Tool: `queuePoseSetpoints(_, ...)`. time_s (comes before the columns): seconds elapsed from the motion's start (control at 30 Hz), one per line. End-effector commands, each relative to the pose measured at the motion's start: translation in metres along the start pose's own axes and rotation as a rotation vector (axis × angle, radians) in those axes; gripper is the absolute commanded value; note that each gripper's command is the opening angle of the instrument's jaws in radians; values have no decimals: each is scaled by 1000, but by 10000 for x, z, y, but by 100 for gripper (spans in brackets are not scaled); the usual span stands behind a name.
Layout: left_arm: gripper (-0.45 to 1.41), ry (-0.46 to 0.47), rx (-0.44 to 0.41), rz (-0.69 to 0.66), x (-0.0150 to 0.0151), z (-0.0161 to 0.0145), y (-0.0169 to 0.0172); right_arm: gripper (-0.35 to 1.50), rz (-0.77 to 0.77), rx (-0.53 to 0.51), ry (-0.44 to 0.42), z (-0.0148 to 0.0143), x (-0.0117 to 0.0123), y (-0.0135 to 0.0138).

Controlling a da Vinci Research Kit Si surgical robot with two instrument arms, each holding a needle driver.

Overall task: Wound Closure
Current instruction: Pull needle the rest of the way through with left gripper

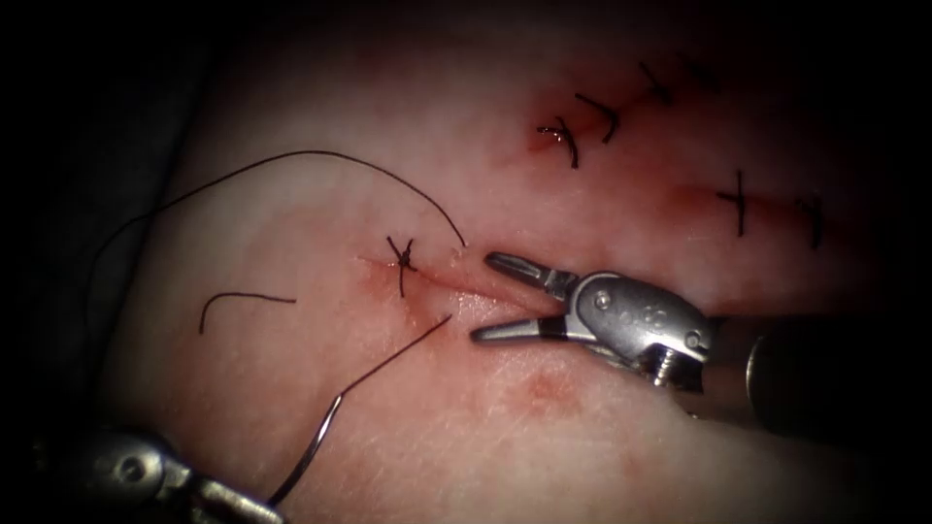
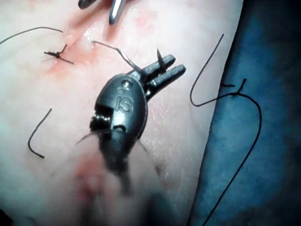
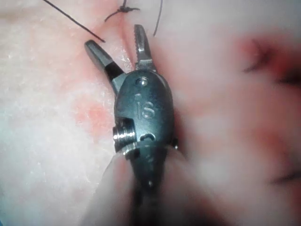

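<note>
My left tool sits at the lower left, to the left of the cut. Its jaws are shut on the curved needle near one end, and the needle is out of the tissue. From the needle the thread runs up into the tissue beside the cut. It comes out across the cut and arcs away left. My right tool lies over the cut just right of a tied knot, jaws open and holding nothing. The left wrist view shows my left tool gripping the needle. The right wrist view shows my right tool near the knot.
A loose cut end of thread lies on the tissue left of the knot. Several finished stitches cross other cuts at the upper right. Red fluid stains the tissue below the right tool. Thread trails onto a dark blue drape beside the tissue.
</note>
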Motion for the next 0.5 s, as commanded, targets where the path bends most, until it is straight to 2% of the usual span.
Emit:
queuePoseSetpoints(0.03, -45, 5, 3, -3, -7, 8, -1, 104, -11, 10, -10, 17, -11, -9)
queuePoseSetpoints(0.23, -45, 27, 23, 3, -6, 9, -1, 103, -46, 42, -54, 39, -32, -20)
queuePoseSetpoints(0.37, -45, 33, 25, 4, -6, 9, -1, 91, -65, 54, -88, 48, -48, -24)
queuePoseSetpoints(0.4, -45, 37, 29, 4, -7, 9, 0, 67, -69, 58, -91, 50, -53, -24)
queuePoseSetpoints(0.43, -45, 37, 29, 4, -7, 9, 0, 64, -71, 59, -94, 50, -55, -23)
queuePoseSetpoints(0.5, -45, 39, 35, 6, -8, 11, 2, 24, -84, 67, -109, 51, -63, -21)
